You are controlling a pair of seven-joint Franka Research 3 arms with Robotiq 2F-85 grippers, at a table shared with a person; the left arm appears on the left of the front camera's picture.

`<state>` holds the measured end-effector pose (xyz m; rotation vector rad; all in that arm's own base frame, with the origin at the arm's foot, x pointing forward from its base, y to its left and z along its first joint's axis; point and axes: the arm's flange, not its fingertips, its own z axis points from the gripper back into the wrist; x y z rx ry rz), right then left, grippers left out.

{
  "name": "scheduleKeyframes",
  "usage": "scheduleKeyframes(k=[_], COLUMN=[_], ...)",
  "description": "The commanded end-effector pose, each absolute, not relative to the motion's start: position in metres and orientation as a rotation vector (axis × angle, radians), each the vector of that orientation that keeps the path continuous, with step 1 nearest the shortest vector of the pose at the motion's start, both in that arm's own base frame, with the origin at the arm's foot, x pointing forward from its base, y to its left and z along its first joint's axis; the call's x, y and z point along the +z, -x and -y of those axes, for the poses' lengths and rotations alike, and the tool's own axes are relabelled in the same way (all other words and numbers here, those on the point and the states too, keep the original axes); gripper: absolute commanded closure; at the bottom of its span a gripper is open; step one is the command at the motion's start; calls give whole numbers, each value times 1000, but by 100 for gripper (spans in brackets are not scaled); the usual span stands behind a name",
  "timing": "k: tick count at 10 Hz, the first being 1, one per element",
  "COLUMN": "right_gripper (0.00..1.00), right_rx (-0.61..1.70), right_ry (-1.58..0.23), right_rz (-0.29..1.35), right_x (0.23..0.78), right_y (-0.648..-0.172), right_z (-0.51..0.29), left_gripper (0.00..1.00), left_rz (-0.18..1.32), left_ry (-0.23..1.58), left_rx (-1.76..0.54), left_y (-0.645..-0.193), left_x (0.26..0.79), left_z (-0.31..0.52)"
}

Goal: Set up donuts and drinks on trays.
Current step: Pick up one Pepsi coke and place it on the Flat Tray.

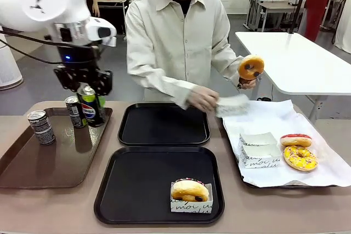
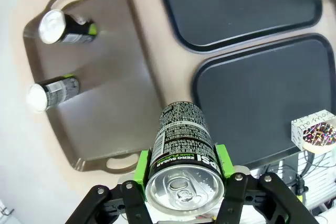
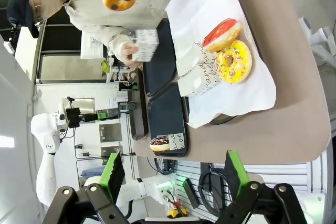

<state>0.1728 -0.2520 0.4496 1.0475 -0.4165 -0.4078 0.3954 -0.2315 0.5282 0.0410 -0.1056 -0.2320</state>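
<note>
Boxed donut point(image 1: 190, 191) sits on the near black tray point(image 1: 137, 190), lower middle, just missing a drink. Left hand point(image 1: 90, 89) is clamped on the Pepsi can point(image 2: 181, 156) over the brown tray point(image 1: 33, 163), upper left, probably to bring it across. The right hand point(image 3: 173, 174) is wide open, empty.

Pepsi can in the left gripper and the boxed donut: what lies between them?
In the left wrist view, bare floor of the near black tray lies between the Pepsi can and the boxed donut; nothing stands there.
</note>
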Motion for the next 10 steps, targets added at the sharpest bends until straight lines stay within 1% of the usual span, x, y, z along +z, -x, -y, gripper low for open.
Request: scheduleKeyframes(k=[1,4,6,10], right_gripper=[0,0,0,0], right_rx=[-396,-396,-396,-396], right_ry=[-1063,-1063,-1063,-1063], right_rz=[425,425,425,425], right_x=[449,449,449,449], right_y=[-172,-172,-172,-172], right_z=[253,253,253,253], left_gripper=[42,42,42,42], left_rz=[122,126,95,59], left_ry=[-38,2,-10,2], left_rx=[-259,-318,-347,-366], left_y=[-408,-414,-416,-412], left_x=[523,508,497,481], left_z=[260,293,312,311])
